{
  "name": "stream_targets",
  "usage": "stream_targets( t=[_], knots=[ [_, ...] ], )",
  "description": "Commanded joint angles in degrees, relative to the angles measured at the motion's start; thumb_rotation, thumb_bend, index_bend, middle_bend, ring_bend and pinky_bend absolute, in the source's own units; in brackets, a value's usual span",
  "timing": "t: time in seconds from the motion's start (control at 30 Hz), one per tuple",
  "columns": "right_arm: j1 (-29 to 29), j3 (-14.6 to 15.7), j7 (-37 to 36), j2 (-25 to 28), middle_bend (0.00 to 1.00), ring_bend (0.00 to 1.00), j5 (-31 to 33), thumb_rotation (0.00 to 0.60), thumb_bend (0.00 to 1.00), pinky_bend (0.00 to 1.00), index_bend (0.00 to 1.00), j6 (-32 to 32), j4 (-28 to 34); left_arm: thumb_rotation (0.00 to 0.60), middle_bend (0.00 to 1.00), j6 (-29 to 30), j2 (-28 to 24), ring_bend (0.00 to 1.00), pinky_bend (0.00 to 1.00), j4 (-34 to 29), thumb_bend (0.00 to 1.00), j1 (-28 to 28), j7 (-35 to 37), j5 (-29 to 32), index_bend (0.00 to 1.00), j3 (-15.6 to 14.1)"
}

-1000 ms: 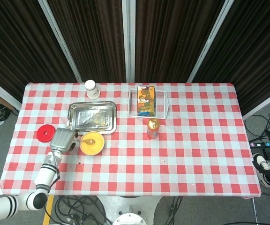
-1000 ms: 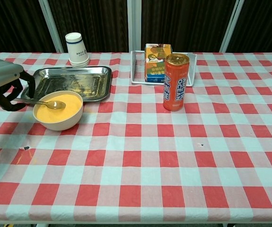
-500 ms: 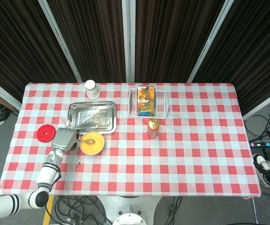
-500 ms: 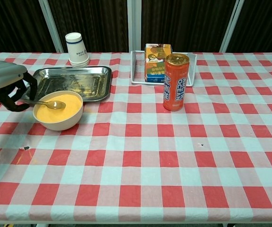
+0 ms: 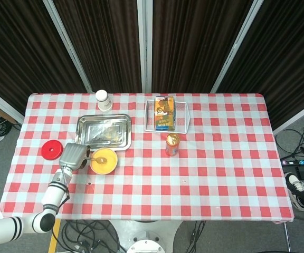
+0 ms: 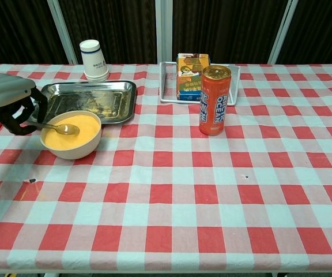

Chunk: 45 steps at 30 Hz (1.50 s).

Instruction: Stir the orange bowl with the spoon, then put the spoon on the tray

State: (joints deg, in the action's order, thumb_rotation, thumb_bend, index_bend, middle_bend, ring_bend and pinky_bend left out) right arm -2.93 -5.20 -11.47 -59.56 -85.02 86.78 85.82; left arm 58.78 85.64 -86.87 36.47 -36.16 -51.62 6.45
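Words you can read
The orange can point(image 6: 215, 100) says "OCEAN" down its side; the box and cup print is too small.

I see the round cream-walled bowl point(image 6: 71, 136) filled with smooth orange liquid sitting upright on the checked cloth toward the table's nine o'clock side. A small metal spoon point(image 6: 55, 126) lies nearly flat across it, its rounded scoop resting on the orange surface a little past the bowl's centre, its thin handle running out over the rim toward nine o'clock into my left hand point(image 6: 10, 107), whose dark fingers are curled around the handle's end. The shallow rectangular steel tray point(image 6: 88, 99), smeared with yellowish residue, lies flat just beyond the bowl at its twelve o'clock, its near edge just beside the bowl's rim.
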Motion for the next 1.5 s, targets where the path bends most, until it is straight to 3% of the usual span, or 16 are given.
stream_targets(
  t=[0.03,0.3,0.6,0.93,1.5],
  knots=[
    [0.0,0.0,0.0,0.0,0.02,0.00,0.0,0.600,0.10,0.00,0.00,0.0,0.0,0.600,0.85,0.1,0.0,0.81,0.90,0.0,0.39,0.1,0.2,-0.1,0.61,-0.1],
    [0.1,0.0,-0.1,-0.1,0.02,0.00,-0.1,0.600,0.10,0.00,0.00,0.2,0.0,0.600,0.85,2.4,-0.8,0.81,0.90,-1.0,0.40,0.3,-1.8,-2.0,0.63,-1.0],
    [0.1,0.1,-0.3,-0.2,0.02,0.00,-0.4,0.600,0.10,0.00,0.00,0.2,-0.2,0.600,0.87,8.6,0.2,0.83,0.90,0.2,0.42,2.8,-18.1,-5.1,0.66,-3.3],
    [0.3,0.1,-0.5,-0.3,0.02,0.00,-0.3,0.600,0.10,0.00,0.00,0.2,-0.3,0.600,0.88,14.1,4.6,0.84,0.91,1.6,0.42,5.4,-34.1,-5.6,0.68,-3.6],
    [0.3,0.0,-1.5,-0.5,0.02,0.00,-0.1,0.600,0.10,0.00,0.00,-0.1,-1.1,0.600,0.88,17.1,13.8,0.84,0.91,9.1,0.42,4.2,-41.1,-8.1,0.68,-5.8]
  ],
)
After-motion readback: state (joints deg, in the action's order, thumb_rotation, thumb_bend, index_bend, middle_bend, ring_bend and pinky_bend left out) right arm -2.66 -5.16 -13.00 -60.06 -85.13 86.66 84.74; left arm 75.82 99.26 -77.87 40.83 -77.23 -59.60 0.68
